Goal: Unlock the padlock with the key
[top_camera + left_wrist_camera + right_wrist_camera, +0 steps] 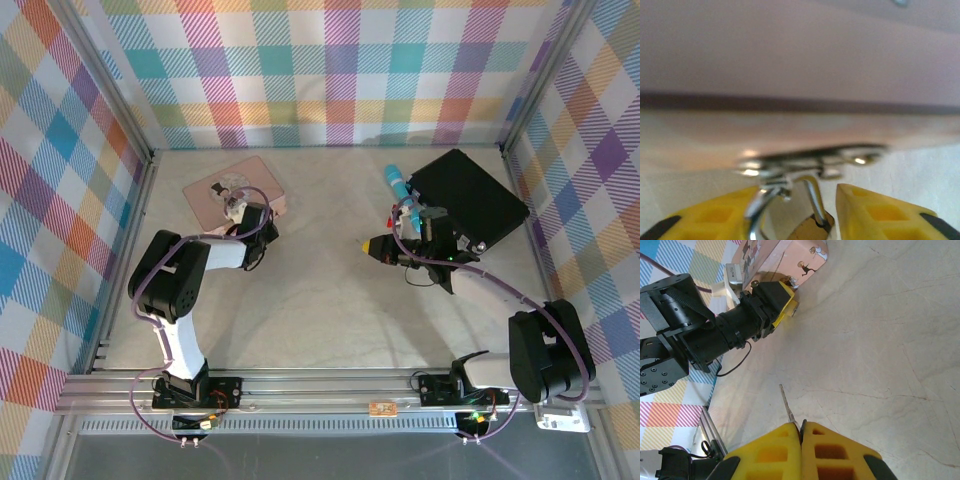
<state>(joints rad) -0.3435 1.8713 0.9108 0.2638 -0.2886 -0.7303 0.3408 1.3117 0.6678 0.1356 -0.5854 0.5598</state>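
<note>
The right gripper [801, 434] has its yellow fingers pressed together on the small thin metal key [786, 402], which points to 11 o'clock. The tiny gold padlock with a silver loop [812, 230] sits between the left gripper's [799, 212] fingers, its loop touching the pink picture tin [790, 65] at 12 o'clock. I cannot tell if they squeeze it.

Pastel plaid walls [330, 70], pale marbled tabletop [320, 300], aluminium frame rails [330, 385]

We see a pink tin [232, 188] far left on the surface [320, 290], a teal cylinder [397, 182] beside a black flat case [472, 198] far right.
</note>
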